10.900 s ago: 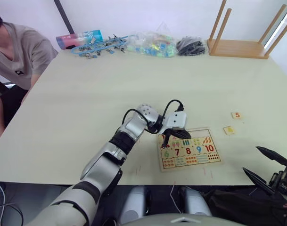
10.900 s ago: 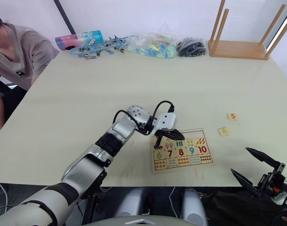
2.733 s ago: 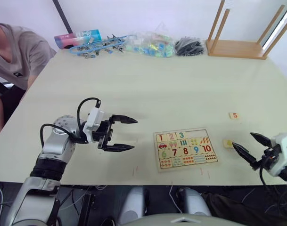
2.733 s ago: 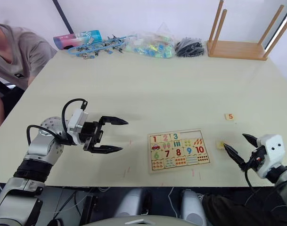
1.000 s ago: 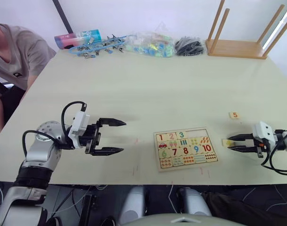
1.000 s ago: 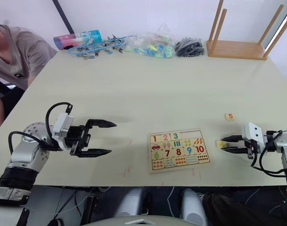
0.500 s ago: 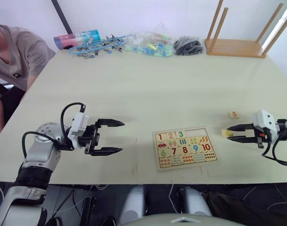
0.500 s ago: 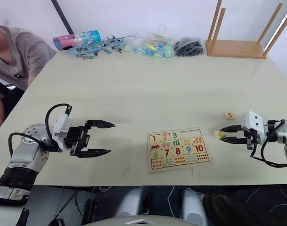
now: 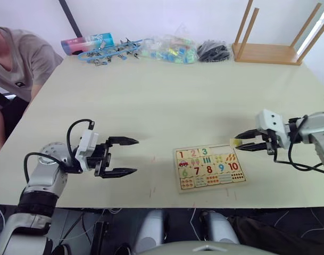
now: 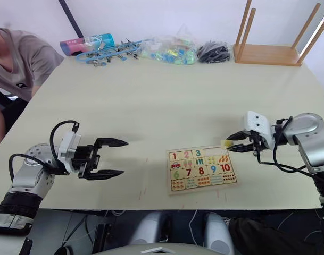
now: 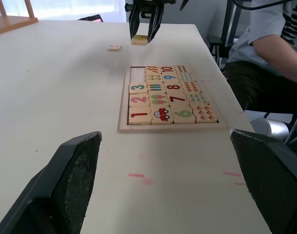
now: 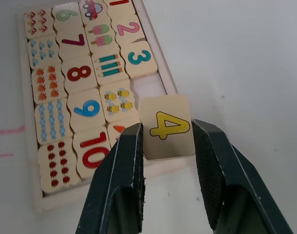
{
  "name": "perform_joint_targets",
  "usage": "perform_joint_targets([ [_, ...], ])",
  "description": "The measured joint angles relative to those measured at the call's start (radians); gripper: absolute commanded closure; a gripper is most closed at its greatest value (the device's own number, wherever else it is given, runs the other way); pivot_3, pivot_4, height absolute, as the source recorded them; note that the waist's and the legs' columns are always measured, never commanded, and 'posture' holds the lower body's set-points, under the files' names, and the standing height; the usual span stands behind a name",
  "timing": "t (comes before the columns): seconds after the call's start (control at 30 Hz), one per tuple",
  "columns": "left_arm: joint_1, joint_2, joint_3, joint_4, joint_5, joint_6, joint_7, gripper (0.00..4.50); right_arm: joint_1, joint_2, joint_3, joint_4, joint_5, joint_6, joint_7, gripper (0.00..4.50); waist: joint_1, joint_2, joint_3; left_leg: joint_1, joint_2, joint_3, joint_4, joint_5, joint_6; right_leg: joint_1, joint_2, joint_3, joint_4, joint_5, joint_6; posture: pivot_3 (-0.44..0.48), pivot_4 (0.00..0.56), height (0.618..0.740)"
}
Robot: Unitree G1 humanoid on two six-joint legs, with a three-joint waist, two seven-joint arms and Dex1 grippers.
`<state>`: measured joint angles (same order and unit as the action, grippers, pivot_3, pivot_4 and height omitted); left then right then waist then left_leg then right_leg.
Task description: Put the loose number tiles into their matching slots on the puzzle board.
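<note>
pale table: right gripper clamps the 4 tile above puzzle board; the digit reads in the right wrist view. left gripper spread, empty.

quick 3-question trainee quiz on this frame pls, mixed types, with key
1. True or false: the right gripper grips the 4 tile.
2. Which digits already sit in the top row of the puzzle board? A) 1, 2, 3 B) 1 to 5 C) none
3. Fill in: the left gripper, away from the board, is open and holds ____.

Key: 1 true; 2 A; 3 nothing.
</note>
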<state>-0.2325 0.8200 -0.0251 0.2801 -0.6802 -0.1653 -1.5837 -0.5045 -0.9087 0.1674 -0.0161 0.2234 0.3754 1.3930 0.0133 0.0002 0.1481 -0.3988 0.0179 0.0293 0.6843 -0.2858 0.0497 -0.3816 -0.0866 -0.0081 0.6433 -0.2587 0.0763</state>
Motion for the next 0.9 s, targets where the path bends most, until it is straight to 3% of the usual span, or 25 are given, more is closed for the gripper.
perform_joint_targets([
  [0.2, 0.0, -0.03, 0.034, -0.006, 0.019, 0.002, 0.0, 0.0, -0.117, 0.011, 0.113, -0.047, -0.06, 0.114, -0.002, 3.61, -0.003, 0.0, 0.0, 0.0, 0.0, 0.0, 0.0, 0.0, 0.0, -0.001, 0.0, 0.0, 0.0, 0.0, 0.0, 0.0, 0.15, 0.74],
  [0.47, 0.012, -0.078, 0.055, -0.043, 0.032, 0.009, 0.001, 0.0, -0.167, 0.042, 0.21, -0.078, -0.097, 0.208, -0.008, 3.61, -0.002, 0.0, 0.0, -0.001, 0.0, 0.0, 0.0, 0.0, 0.0, -0.001, 0.0, 0.0, -0.001, 0.0, 0.0, 0.0, 0.15, 0.74],
  [0.9, 0.019, -0.09, 0.056, -0.071, 0.06, 0.023, 0.0, 0.0, -0.212, 0.074, 0.306, -0.074, -0.199, 0.199, -0.022, 3.61, -0.003, 0.0, 0.001, -0.001, 0.0, 0.0, 0.0, 0.0, 0.0, -0.001, 0.0, 0.0, 0.0, 0.0, 0.0, 0.0, 0.15, 0.74],
])
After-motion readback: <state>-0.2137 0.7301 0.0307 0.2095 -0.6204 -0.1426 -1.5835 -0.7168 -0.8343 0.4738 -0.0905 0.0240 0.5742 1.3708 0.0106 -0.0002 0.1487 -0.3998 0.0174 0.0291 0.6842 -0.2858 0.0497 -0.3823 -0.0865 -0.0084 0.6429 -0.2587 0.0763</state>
